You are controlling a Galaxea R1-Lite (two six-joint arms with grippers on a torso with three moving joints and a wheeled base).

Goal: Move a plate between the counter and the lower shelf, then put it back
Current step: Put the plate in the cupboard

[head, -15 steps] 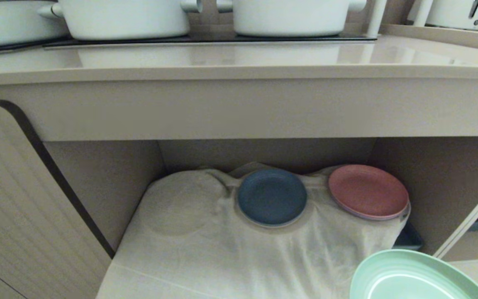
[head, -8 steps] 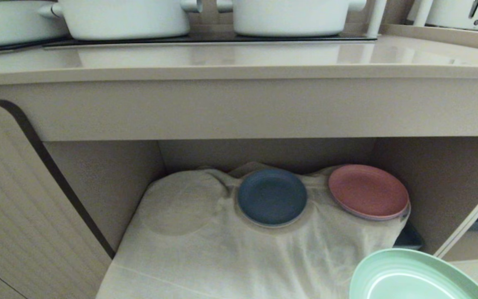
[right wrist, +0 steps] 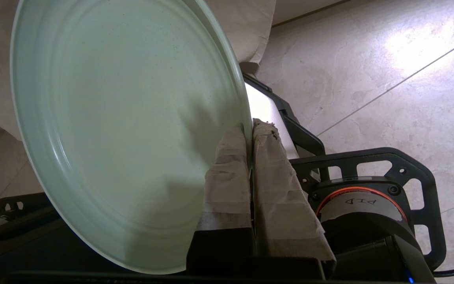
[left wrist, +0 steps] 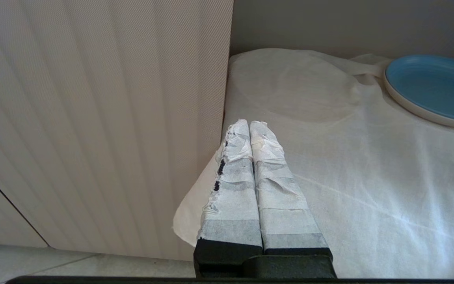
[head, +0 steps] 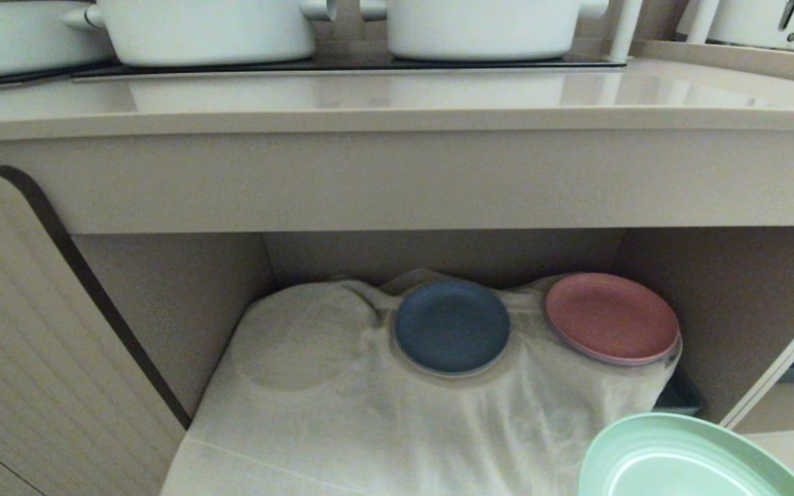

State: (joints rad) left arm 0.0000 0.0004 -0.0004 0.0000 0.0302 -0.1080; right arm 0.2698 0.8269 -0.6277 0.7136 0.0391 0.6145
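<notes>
Pinching the rim of the plate [right wrist: 124,130], the right gripper [right wrist: 249,134] holds it off the lower shelf's [head: 369,413] front right corner; stiff, light, likely slippery. Left gripper [left wrist: 249,125] clenched, idle.

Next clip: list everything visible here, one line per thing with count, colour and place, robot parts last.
Round matte plate: one, mint green, held by its rim in front of the niche, at the head view's lower right.
Round dark blue plate: one, on the cloth, mid-back of the niche.
Round pink plates: a stack, count unclear, back right of the niche.
Thin cloth: one, white, floor of the lower shelf.
Smooth counter: one, beige, above the niche.
Pots: three partly seen, white, on the black hob panels.
Ribbed cabinet door: one, beige, left of the niche.
Left gripper: taped jaws together, empty, over the cloth's front-left edge.
Right gripper: taped jaws clamped on the mint plate's rim.
</notes>
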